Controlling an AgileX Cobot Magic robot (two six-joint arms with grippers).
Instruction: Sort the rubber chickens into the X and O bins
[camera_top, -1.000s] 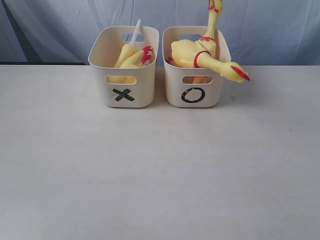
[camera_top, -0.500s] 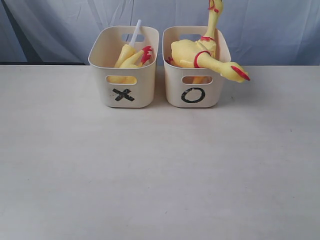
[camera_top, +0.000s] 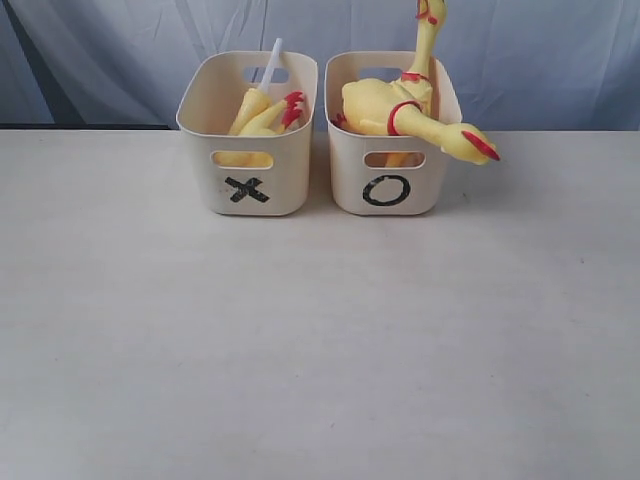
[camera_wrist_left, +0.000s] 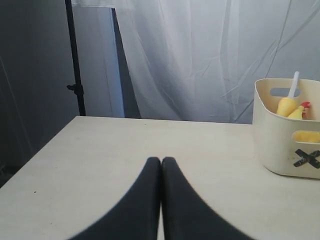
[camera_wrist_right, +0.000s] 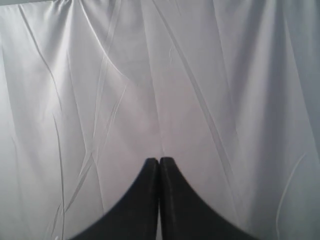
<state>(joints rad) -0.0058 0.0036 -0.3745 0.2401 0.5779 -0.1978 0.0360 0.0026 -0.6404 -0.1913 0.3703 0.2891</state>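
Observation:
Two cream tubs stand side by side at the back of the table. The X bin (camera_top: 250, 170) holds a headless yellow chicken body (camera_top: 262, 115) with red feet and a white tube (camera_top: 270, 65) sticking up. In the O bin (camera_top: 388, 175) a whole rubber chicken (camera_top: 400, 110) lies with its neck rising past the top edge and a second chicken's red-combed head hanging over the right rim. Neither arm shows in the exterior view. My left gripper (camera_wrist_left: 161, 160) is shut and empty, well above the table, with the X bin (camera_wrist_left: 287, 135) off to one side. My right gripper (camera_wrist_right: 159, 161) is shut, facing only curtain.
A pale curtain (camera_top: 120, 50) hangs behind the table. A black stand pole (camera_wrist_left: 75, 60) rises by the table's far corner in the left wrist view. The table surface (camera_top: 320, 340) stretches wide in front of the bins.

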